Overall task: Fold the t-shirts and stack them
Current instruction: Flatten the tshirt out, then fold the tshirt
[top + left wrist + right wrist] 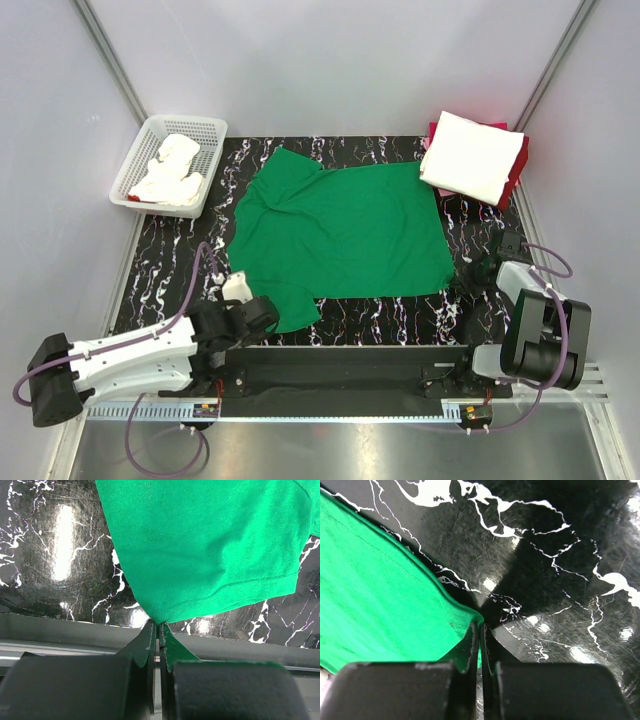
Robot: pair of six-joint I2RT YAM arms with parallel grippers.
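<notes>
Green t-shirt [345, 235] lies unfolded just right of the basket [140, 160]; left gripper [158, 627] and right gripper [481, 630] clamp its near corners; folded white shirt [470, 155] tops red shirt [518, 175] farther right; white cloth [170, 172] waits in the basket.

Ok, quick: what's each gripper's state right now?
Left gripper: closed, pinching an edge of the green t-shirt.
Right gripper: closed, pinching a corner of the same shirt.

Top external looks steeply down from the near side, whole table [390, 315] in view. Wrist views close, low over it; all share green t-shirt [340, 225].
</notes>
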